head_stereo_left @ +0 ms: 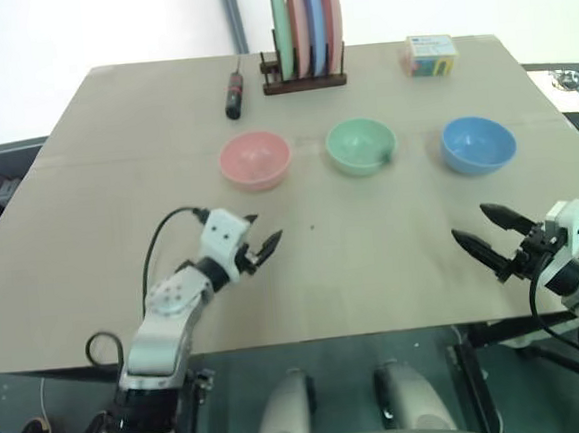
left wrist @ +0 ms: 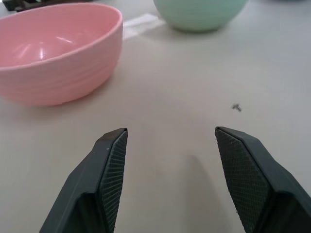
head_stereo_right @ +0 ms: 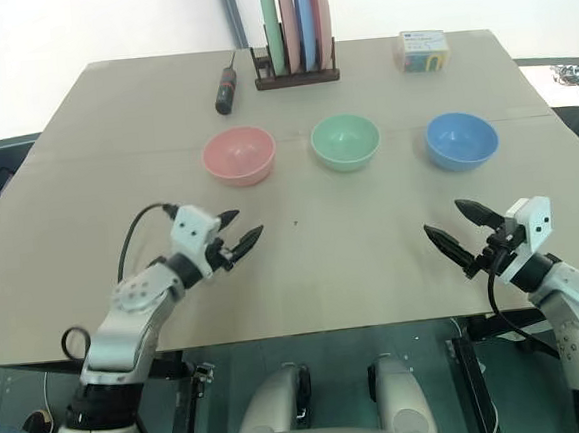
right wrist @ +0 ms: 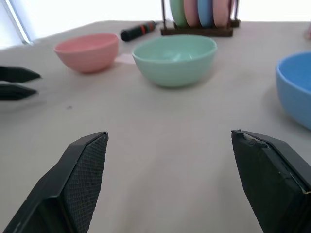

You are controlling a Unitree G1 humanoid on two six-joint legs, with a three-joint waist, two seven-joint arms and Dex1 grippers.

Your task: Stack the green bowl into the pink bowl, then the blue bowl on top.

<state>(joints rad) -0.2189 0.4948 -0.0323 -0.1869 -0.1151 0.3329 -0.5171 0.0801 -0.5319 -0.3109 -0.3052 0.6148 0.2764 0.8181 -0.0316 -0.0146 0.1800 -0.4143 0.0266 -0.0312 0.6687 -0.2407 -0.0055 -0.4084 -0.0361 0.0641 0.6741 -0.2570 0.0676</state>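
Tan tabletop (head_stereo_left: pixel 374 270) is spreading out below us, backed by a pale wall, with dark floor showing at both sides. We are seeing three bowls sitting in a row across the middle, each apart from the next and none stacked: the pink bowl (head_stereo_left: pixel 255 160) on the left, the green bowl (head_stereo_left: pixel 361 147) in the centre, the blue bowl (head_stereo_left: pixel 478 144) on the right. All three are standing upright and empty.

Along the far edge we are noting a dark wooden rack (head_stereo_left: pixel 304 80) holding flat plates (head_stereo_left: pixel 307 27) on edge, in green, pink, blue and pink. A black screwdriver (head_stereo_left: pixel 233 95) with a red collar is lying left of the rack, and a small printed box (head_stereo_left: pixel 430 55) is sitting to the right of it.

We are finding the left gripper (head_stereo_left: pixel 260 241) hovering over bare table on the near side of the pink bowl, well short of it, its two black fingers (left wrist: pixel 114 170) standing parted with nothing between them. The right gripper (head_stereo_left: pixel 489 232) is hanging near the table's front right, on the near side of the blue bowl and apart from it. Its fingers (right wrist: pixel 82 179) are spread wide and holding nothing; in the right wrist view they are pointing toward the green bowl, and the left gripper's tips are showing at one edge.
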